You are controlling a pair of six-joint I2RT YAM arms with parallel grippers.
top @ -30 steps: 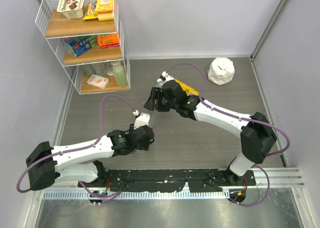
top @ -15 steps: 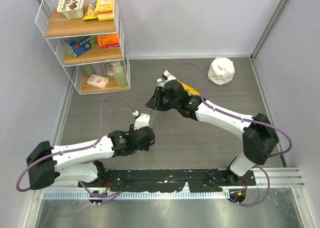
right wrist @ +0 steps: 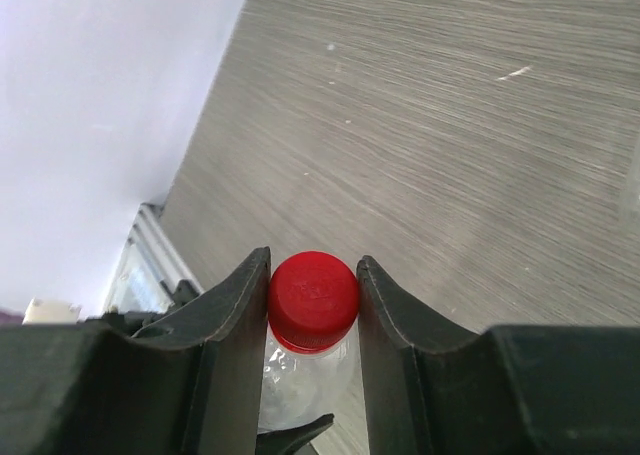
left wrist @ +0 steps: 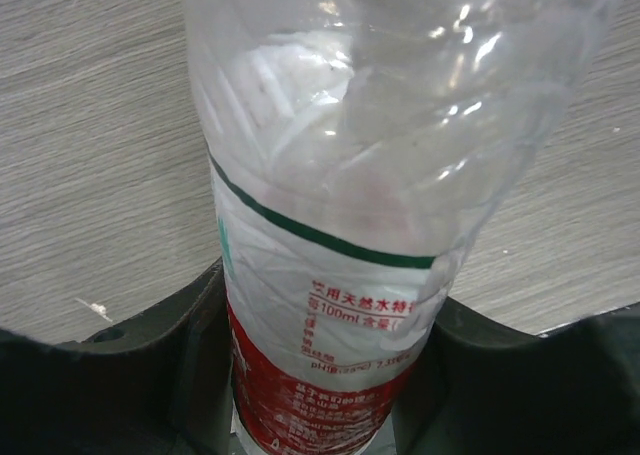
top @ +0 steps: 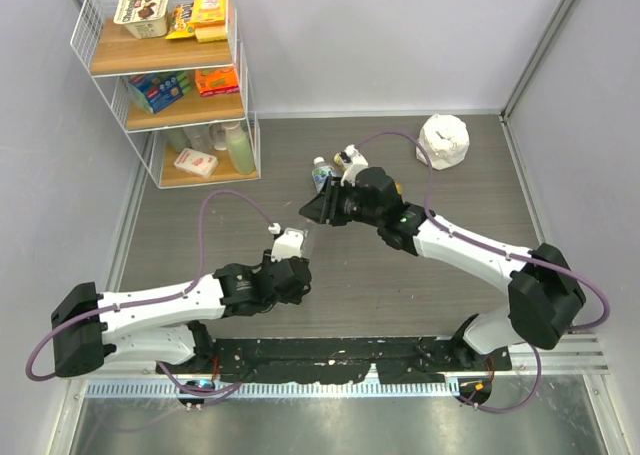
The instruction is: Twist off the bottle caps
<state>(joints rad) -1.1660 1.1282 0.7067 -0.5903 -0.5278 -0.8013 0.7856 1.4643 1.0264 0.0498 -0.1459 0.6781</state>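
My left gripper (left wrist: 325, 375) is shut on the lower body of a clear bottle with a red label (left wrist: 340, 225). The same gripper (top: 292, 277) sits left of centre in the top view. The bottle's neck (right wrist: 300, 370) points up and right toward my right gripper (top: 318, 212). In the right wrist view that gripper (right wrist: 313, 258) is shut on the red cap (right wrist: 313, 297), one finger pressed on each side. A bottle with a blue-white label (top: 322, 175) and a white cap stands just behind the right gripper. The yellow one is mostly hidden.
A white wire shelf rack (top: 165, 75) with boxes and bottles stands at the back left. A crumpled white object (top: 443, 140) lies at the back right. Grey walls close in the left and right sides. Purple cables loop over both arms.
My right gripper has closed on the red cap, and its wrist has shifted to the right, uncovering the blue-white labelled bottle behind it. The left gripper has kept its hold on the bottle.
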